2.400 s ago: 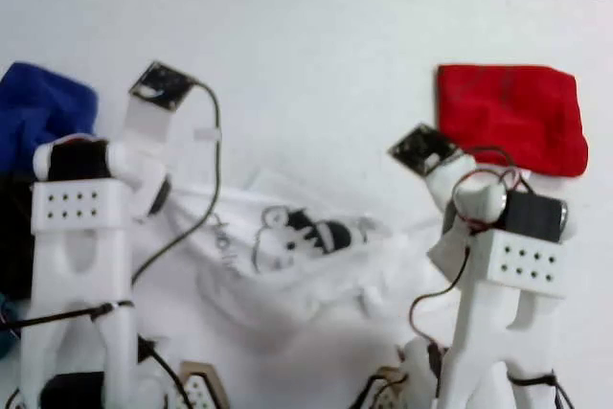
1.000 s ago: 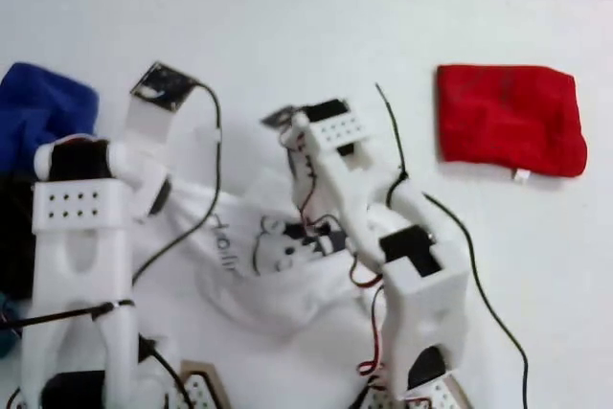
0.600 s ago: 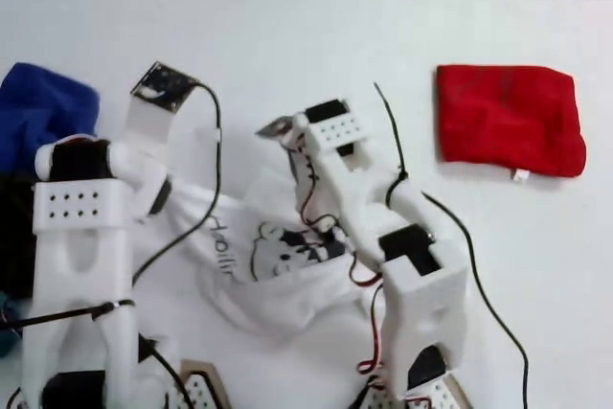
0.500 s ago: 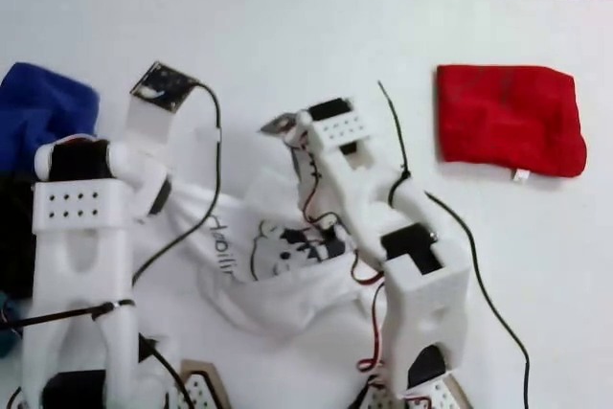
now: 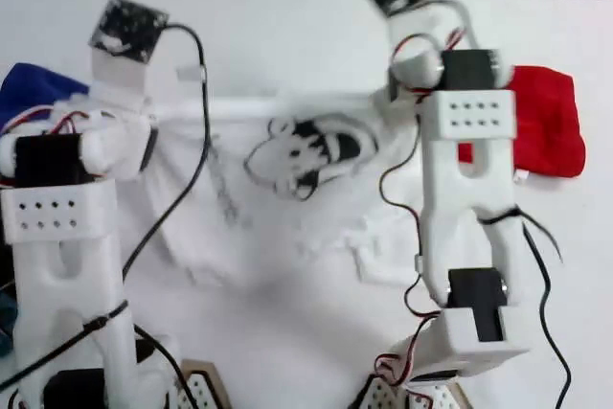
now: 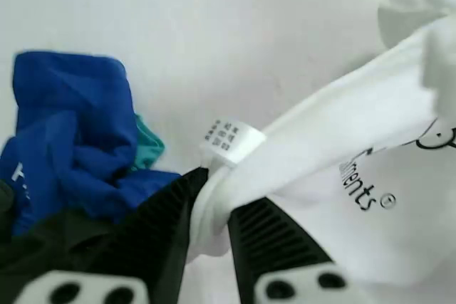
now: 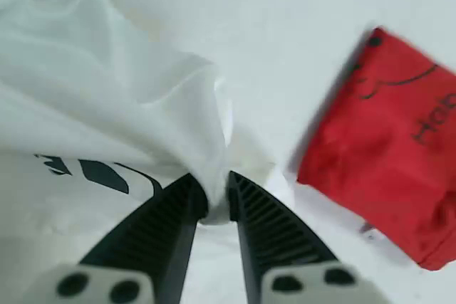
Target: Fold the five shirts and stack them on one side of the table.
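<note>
The white shirt (image 5: 287, 208) lies spread on the white table (image 5: 287, 35) between the two arms, its black cartoon print (image 5: 308, 152) facing up and its far edge pulled into a straight, taut band from one gripper to the other. The left gripper (image 6: 214, 201) is clamped on a bunched fold at the shirt's left end, the cloth squeezed between its black fingers (image 6: 167, 211). The right gripper (image 7: 214, 201) pinches the opposite end in the same way, with a peak of white fabric rising from its closed tips. The rest of the shirt drapes loosely on the table toward the arm bases. The folded red shirt (image 5: 551, 131) lies flat at the right side of the table, just beside the right gripper and partly covered in the high view by the right arm (image 5: 469, 198). The blue shirt (image 6: 71, 126) lies crumpled at the left side with a bit of teal cloth (image 6: 147, 145) against it. Compared with 2.4 s ago, when the white shirt sat bunched up near the bases, both arms now reach farther across the table and the shirt is opened out wide. The right arm, which half a second ago was bent over the shirt's middle, now stands by the red shirt, and the left arm (image 5: 57, 217) has moved outward too.
</note>
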`<state>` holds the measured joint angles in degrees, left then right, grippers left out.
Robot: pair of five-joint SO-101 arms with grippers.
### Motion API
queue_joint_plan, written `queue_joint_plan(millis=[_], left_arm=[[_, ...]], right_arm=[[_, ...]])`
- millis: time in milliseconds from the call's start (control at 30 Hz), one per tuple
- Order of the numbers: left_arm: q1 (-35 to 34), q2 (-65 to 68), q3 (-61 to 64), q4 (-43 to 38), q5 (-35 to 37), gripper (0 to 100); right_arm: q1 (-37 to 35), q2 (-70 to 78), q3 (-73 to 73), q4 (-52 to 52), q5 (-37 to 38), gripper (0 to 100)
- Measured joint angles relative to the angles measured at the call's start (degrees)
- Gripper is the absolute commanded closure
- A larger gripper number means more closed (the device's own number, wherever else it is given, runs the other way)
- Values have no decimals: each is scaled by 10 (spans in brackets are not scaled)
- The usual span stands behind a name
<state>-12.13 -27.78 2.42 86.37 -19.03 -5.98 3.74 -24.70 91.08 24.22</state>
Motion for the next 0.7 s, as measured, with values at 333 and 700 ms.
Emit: queue_joint_plan(millis=[333, 700], left_arm=[[42, 142, -107, 143, -8, 975], [55, 212, 96, 104, -13, 975]], right_arm=[[21, -7, -70, 86, 0, 979], [15, -185, 357, 6, 0, 978]])
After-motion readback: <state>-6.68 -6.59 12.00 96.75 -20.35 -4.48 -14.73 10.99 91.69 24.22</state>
